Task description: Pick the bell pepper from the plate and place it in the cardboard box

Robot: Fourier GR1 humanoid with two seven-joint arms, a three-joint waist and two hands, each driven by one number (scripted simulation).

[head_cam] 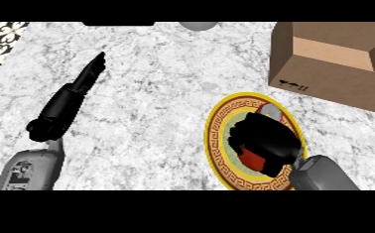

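One straight lift: the right hand [265, 139] grasps the bell pepper [253, 159]. Clear the plate [214, 128], then head for the far cardboard box [322, 66].

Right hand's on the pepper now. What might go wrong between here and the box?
1. The right hand hides most of the pepper; only a red patch shows, so the hold may be off-centre and the pepper might slip on lifting.
2. The near wall of the box stands between the plate and the opening; a low carry may hit it.
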